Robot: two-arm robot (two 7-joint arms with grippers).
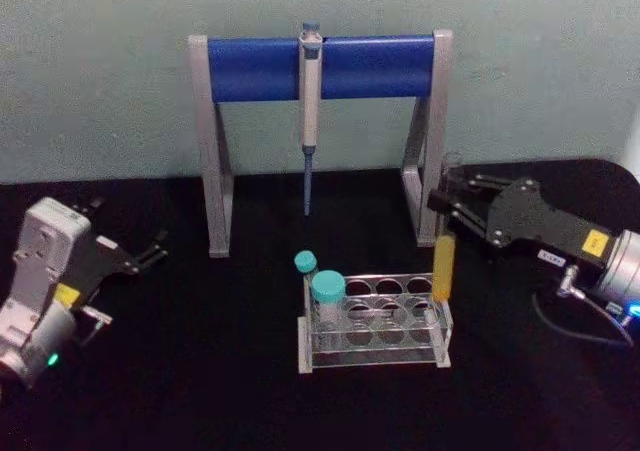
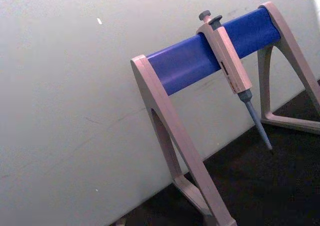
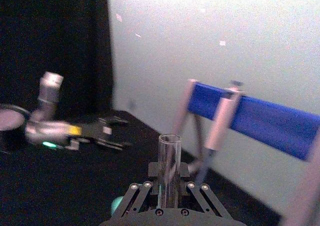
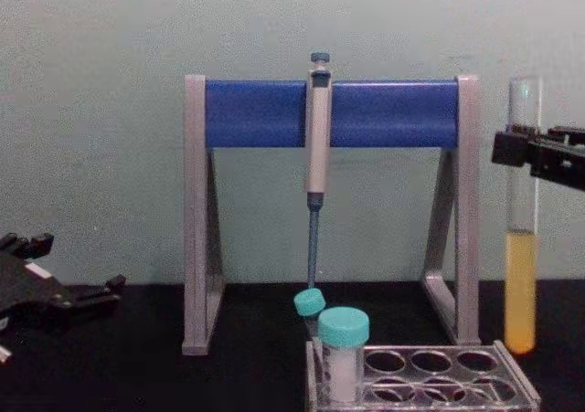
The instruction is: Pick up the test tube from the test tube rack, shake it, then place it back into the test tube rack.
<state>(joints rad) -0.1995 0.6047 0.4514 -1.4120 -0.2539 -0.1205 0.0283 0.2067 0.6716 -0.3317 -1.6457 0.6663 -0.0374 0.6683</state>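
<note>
The test tube (image 4: 521, 284) stands upright, long axis vertical, open mouth up and round bottom down, yellow-orange liquid filling its lower part. The right gripper (image 1: 447, 206) is clamped on its clear upper part. Its bottom hangs at the back right corner of the test tube rack (image 1: 375, 356); whether it is inside a hole cannot be told. The left gripper (image 1: 150, 251) sits spread wide near the left edge of the black tabletop (image 1: 200, 371), which meets a pale wall (image 1: 100, 71).
</note>
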